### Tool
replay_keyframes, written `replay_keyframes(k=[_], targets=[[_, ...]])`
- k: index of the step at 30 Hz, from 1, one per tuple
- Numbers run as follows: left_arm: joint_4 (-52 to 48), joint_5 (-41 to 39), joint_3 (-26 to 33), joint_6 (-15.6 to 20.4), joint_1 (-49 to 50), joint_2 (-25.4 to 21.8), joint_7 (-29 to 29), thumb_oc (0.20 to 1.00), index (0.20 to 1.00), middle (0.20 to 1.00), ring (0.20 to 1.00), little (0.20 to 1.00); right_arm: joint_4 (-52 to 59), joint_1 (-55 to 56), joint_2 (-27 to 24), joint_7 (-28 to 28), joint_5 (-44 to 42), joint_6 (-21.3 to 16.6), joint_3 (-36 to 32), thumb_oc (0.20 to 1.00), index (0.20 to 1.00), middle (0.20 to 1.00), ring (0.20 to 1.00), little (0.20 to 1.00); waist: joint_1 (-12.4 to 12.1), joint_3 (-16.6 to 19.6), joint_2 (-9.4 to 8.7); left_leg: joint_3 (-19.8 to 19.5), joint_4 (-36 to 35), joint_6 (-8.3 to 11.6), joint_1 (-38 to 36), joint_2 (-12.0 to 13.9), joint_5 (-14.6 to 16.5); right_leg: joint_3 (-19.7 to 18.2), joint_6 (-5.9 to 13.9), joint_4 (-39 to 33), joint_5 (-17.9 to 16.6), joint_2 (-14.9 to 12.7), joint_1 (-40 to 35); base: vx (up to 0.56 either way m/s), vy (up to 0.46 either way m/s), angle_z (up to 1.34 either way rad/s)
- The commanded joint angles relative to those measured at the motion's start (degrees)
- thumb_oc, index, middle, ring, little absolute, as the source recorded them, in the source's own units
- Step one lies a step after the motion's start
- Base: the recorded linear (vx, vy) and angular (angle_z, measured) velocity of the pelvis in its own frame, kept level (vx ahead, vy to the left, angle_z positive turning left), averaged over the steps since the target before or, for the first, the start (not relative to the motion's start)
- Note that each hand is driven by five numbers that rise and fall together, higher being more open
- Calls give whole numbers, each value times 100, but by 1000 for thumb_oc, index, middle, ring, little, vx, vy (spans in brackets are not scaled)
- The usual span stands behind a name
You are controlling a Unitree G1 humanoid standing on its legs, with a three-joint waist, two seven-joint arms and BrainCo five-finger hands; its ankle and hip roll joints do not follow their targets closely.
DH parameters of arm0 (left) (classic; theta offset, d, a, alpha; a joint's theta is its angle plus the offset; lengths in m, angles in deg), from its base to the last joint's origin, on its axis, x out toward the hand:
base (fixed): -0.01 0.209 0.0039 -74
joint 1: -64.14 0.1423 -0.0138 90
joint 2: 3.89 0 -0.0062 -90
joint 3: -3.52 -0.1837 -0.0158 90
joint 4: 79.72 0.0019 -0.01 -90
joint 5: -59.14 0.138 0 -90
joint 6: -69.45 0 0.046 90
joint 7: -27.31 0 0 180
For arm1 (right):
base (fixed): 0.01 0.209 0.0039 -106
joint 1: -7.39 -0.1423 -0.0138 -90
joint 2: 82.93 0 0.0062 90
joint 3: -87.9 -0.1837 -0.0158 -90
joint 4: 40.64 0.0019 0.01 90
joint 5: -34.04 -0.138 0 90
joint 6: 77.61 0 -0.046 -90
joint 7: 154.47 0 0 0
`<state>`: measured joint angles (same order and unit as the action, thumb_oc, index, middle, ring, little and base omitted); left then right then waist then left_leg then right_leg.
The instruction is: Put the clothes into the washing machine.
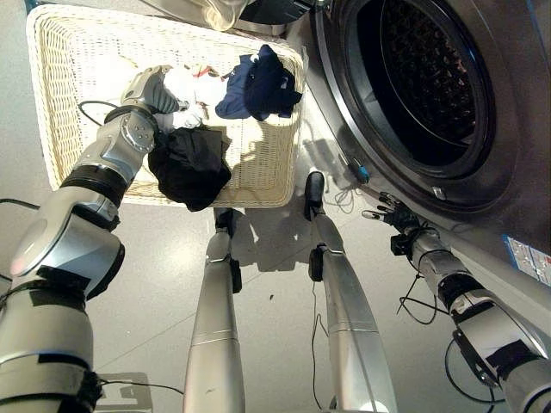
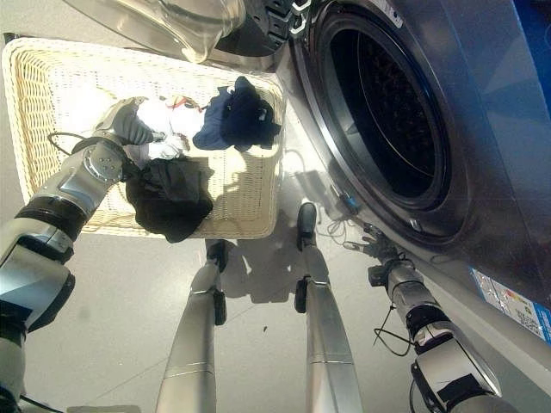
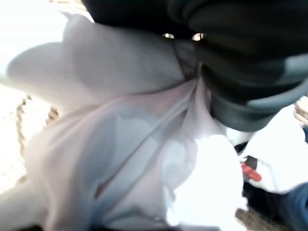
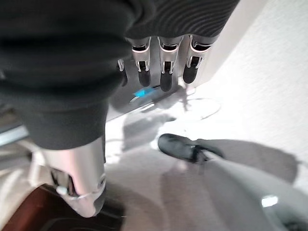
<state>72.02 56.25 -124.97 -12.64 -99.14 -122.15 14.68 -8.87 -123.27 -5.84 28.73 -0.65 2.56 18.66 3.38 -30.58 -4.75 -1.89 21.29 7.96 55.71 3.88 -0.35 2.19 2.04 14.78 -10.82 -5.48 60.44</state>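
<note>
Reaching into the wicker basket (image 1: 60, 103), your left hand (image 1: 153, 89) sits down among the clothes, its dark cover against the white garment (image 1: 191, 86). Its fingers are partly closed, and they point down into that white cloth (image 3: 125, 159), which crowds right up to the wrist camera. Just past those fingers lies the navy garment (image 1: 258, 84), bunched at the basket's edge nearest the washing machine (image 1: 482, 52). Beside the wrist, on the near side, the black garment (image 1: 188, 165) drapes over the basket's rim. Your right hand (image 4: 163, 62) hangs low by the front of the washing machine, below the open drum (image 1: 430, 86), with its fingers straight, side by side and holding nothing. The drum holds no clothes that you can see.
</note>
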Motion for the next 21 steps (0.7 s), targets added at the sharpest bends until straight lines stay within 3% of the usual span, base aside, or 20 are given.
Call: replay_keyframes(k=[1,3,4,6,12,16,21], targets=[[-51,-905,620,655,701,310,-737,200,200,200,200,200,583,332,-271,-65,-627,-579,-48,1000,1000,1000,1000,1000,17,79,303,49,-520,-384,-57,-513,-394,325,515,394,394,468,-127,0,0,0],[-124,-971,724,739,757,307,-851,200,200,200,200,200,713,370,-251,-96,-681,-584,-65,1000,1000,1000,1000,1000,15,79,300,42,-518,-383,-63,-516,-388,326,511,398,403,470,-133,0,0,0],[-566,-1270,1281,1349,1150,370,-1507,200,200,200,200,200,1438,573,-115,-202,-1003,-747,-159,1000,1000,1000,1000,1000,-13,79,291,9,-518,-374,-85,-537,-366,348,493,411,443,460,-155,-17,-33,1],[-1181,-1169,1748,1930,1583,506,-2023,200,200,200,200,200,2236,751,41,-158,-1361,-908,-199,1000,1000,1000,1000,1000,-62,79,266,-46,-525,-365,-76,-557,-353,376,473,437,477,449,-151,-22,-36,1],[-2341,-215,2024,2463,2099,852,-3005,200,200,200,200,200,3605,899,286,-138,-1535,-734,-275,1000,1000,1000,1000,1000,-169,79,275,-129,-583,-377,-44,-566,-376,441,459,548,553,415,-103,-6,-4,2],[-2871,329,2234,2806,2362,1112,-3317,200,200,200,200,200,4235,992,486,-117,-1504,-624,-297,1000,1000,1000,1000,1000,-231,79,319,-163,-610,-410,-66,-603,-369,476,464,599,605,388,-109,0,0,0],[-3691,884,2304,2997,2584,1287,-3198,200,200,200,200,200,4925,978,611,-106,-1369,-401,-300,1000,1000,1000,1000,1000,-291,79,363,-180,-643,-434,-72,-641,-394,509,471,589,601,346,-112,0,0,0]])
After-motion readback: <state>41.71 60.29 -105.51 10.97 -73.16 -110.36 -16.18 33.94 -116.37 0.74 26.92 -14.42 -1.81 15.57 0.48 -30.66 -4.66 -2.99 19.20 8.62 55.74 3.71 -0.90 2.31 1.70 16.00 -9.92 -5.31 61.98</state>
